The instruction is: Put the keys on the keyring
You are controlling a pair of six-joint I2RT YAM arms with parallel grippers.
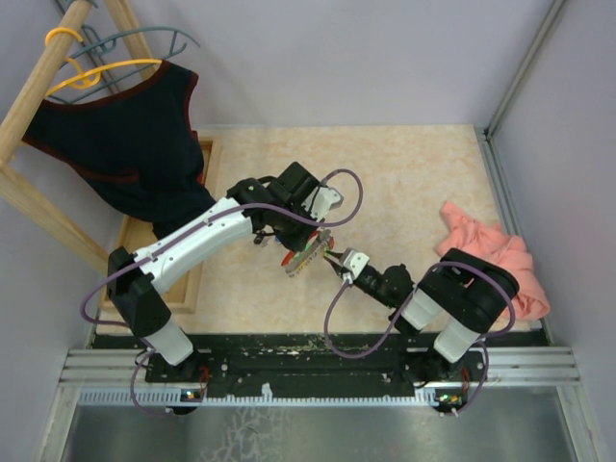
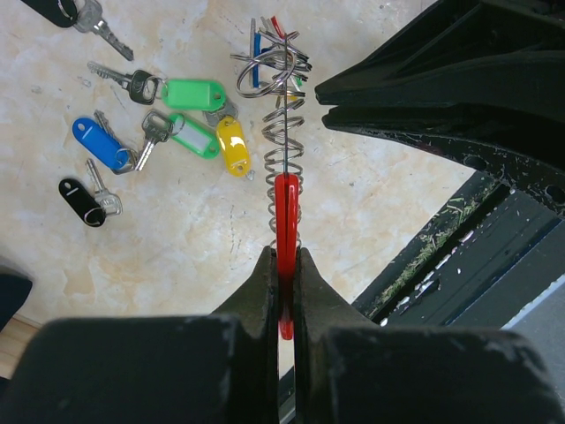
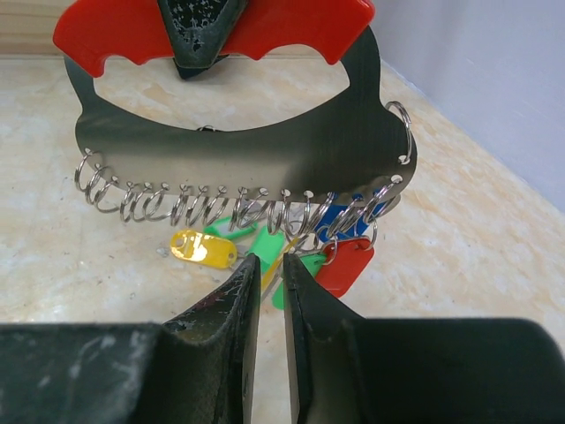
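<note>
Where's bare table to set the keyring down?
Best: the far table strip, running from the black top on the left to the right edge, beyond the pink cloth. Crowded: centre, where the left gripper holds the keyring near the loose keys.

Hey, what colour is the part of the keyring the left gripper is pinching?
Red. The keyring band shows best in the right wrist view.
</note>
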